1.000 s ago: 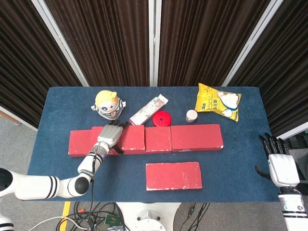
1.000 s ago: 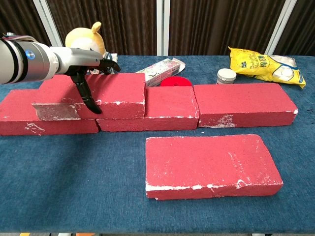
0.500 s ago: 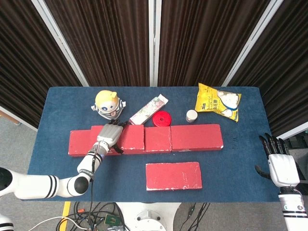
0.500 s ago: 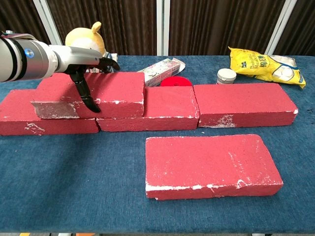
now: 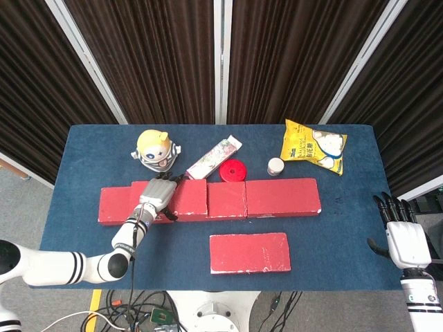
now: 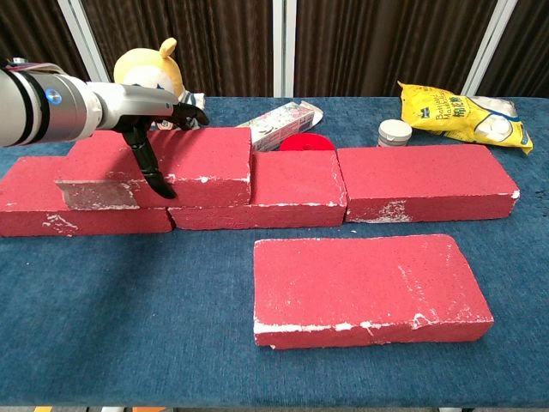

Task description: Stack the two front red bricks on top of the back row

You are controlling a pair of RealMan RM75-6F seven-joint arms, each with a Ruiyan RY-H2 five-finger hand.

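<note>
The table [image 6: 103, 343] looks almost the same as a second ago; nothing large has shifted. The back row [image 6: 425, 182] lies as it did, stretching from under the left hand away toward the robot's right, and the stacked brick [image 6: 206, 159] sits on top of its left portion, bridging two bricks below. The left hand [image 6: 150, 116] still grasps that stacked brick, fingers over its far edge and the thumb reaching down its near face; across the last second the brick only rocked slightly and settled back where it was, so I judge this a fine seating adjustment, with release likely due next. That makes one of the two front bricks as good as placed. The remaining front brick [image 6: 369, 287] lies flat and untouched, nearer the robot than the row and well off to the right of the left hand. The right hand [image 5: 405, 238] has barely stirred: it hangs released, fingers spread and empty, off the right edge of the table, well apart from that brick, which is probably its job.
</note>
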